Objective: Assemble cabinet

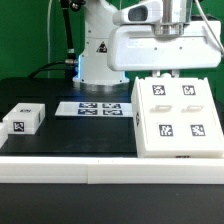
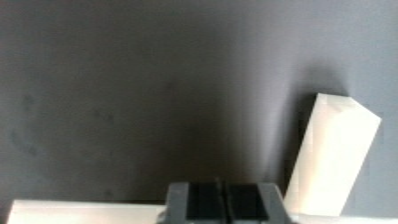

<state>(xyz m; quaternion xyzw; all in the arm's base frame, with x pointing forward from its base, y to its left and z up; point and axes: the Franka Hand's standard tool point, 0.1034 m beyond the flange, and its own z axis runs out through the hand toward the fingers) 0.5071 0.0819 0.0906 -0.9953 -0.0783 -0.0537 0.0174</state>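
Exterior: cabinet box (image 1: 180, 118) is tipped up on its lower edge at the exterior view's right, leaning on the hand, its four-tag face toward the camera. Small tagged block (image 1: 22, 120) is well apart at the exterior view's left, with the marker board (image 1: 95, 108) between them, further back. Hand (image 1: 165, 55) hangs above and behind the box, fingertips hidden there. Wrist: the fingers (image 2: 192, 200) look pressed together with nothing between them, over bare dark tabletop. White slab (image 2: 331, 150) lies near, not touching; can't tell what it's part of. My read: the box is rigid hollow plastic, light for its bulk and smooth, so slippery. It looks too wide to span across the face, so pinch a wall edge across its thickness, square-on to avoid twist. The block looks narrow enough to grip across its short side.
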